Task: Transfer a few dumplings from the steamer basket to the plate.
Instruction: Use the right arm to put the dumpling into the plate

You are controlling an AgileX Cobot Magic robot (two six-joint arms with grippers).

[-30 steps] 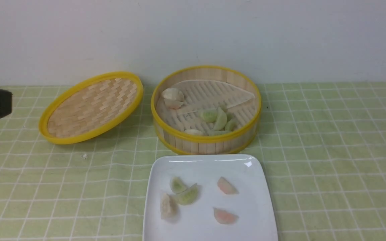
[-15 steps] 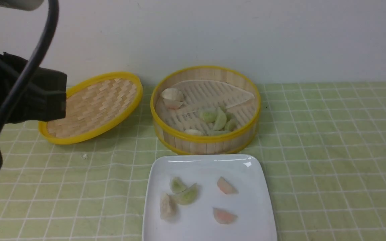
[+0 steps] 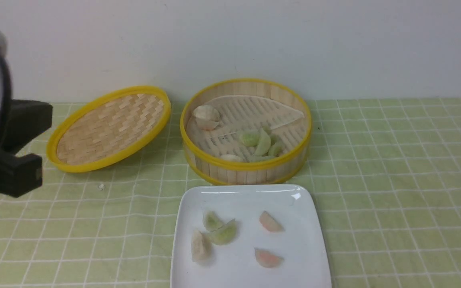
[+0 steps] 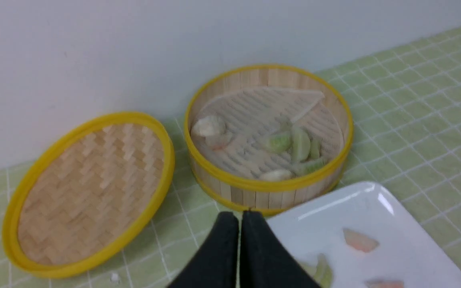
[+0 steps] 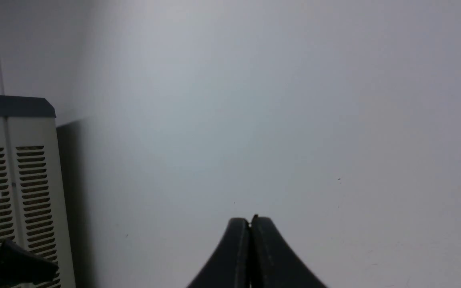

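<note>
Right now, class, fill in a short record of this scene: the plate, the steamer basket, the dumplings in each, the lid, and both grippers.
plate: white, square, nearest the robot, just in front of the steamer basket
dumplings on plate: five; two green, two pink-orange, one whitish
dumplings in steamer basket: several, mostly green
lid: woven, yellow-rimmed, off, to the basket's left
left gripper: shut, empty
right gripper: shut, empty, facing a wall

place: likely test lab | cues: bare white wall (image 3: 254,40); checked green tablecloth (image 3: 394,160); vented unit (image 5: 14,180)
</note>
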